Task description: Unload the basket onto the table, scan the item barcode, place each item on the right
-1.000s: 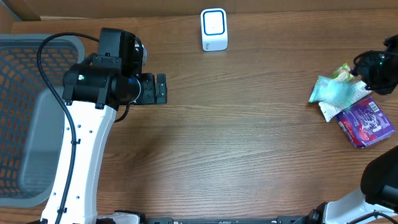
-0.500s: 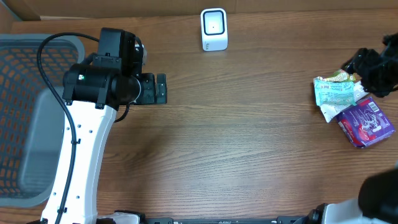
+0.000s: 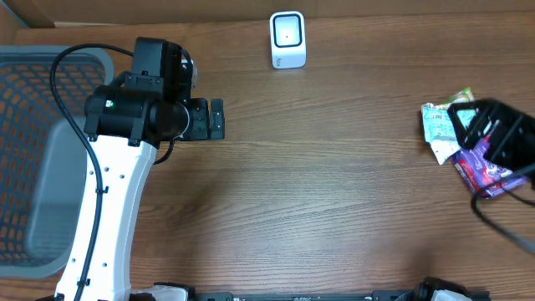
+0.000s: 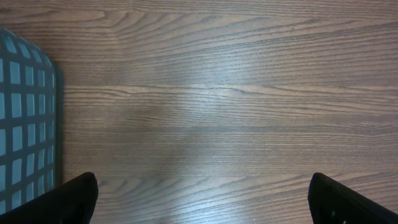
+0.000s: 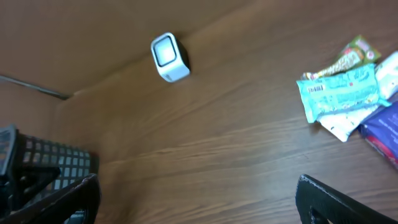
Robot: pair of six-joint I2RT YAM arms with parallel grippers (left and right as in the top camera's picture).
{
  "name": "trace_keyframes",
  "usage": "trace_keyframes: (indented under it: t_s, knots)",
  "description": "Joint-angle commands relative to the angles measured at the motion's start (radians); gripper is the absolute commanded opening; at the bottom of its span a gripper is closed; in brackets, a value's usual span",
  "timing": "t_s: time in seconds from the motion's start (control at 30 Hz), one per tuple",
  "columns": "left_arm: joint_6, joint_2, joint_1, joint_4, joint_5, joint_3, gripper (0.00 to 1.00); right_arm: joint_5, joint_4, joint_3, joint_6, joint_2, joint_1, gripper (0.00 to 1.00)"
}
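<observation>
**Plainly, we hold nothing**

Our right gripper (image 5: 198,183) stands wide. Its fingers sit at the two lower corners of the wrist view, with only bare surface (image 3: 334,209) between them. From overhead it hangs at the right edge of the surface, above a small pile of packets. Its dark body hides part of them, but it is well above them and touches none.

The teal packet (image 5: 339,93) lies flat on top of the pile, with a barcode showing near its left end. A green packet (image 5: 351,56) pokes out behind it, and a white packet (image 5: 339,127) shows from under it. A purple packet (image 5: 382,134) sits just beside these, cut off by the frame.

The scanner (image 3: 287,39), a small white box, stands at the far edge of the surface, well apart from the pile.

Our left gripper (image 3: 209,119) is wide too and empty. It hovers over bare wood on the left side, near the basket (image 3: 25,84) at the left edge.
</observation>
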Motion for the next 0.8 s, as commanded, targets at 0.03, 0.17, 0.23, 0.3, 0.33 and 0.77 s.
trace_keyframes:
  t_s: [0.03, 0.17, 0.23, 0.3, 0.33, 0.77]
  knots:
    - [0.015, 0.008, -0.001, 0.002, 0.004, 0.003, 1.00, 0.058, -0.037, 0.014, -0.011, -0.040, -0.001, 1.00]
    - [0.015, 0.008, -0.001, 0.002, 0.004, 0.003, 1.00, 0.135, -0.069, 0.014, -0.013, -0.060, 0.008, 1.00]
    - [0.015, 0.008, -0.001, 0.002, 0.004, 0.003, 1.00, 0.132, -0.073, 0.014, -0.036, -0.061, 0.008, 1.00]
    - [0.015, 0.008, -0.001, 0.002, 0.004, 0.003, 0.99, 0.130, -0.068, 0.009, -0.061, -0.061, 0.011, 1.00]
    - [0.015, 0.008, -0.001, 0.002, 0.004, 0.003, 1.00, 0.131, -0.056, 0.001, -0.068, -0.060, 0.012, 1.00]
    - [0.015, 0.008, -0.001, 0.002, 0.004, 0.003, 1.00, 0.396, 0.851, -0.751, -0.067, -0.409, 0.304, 1.00]
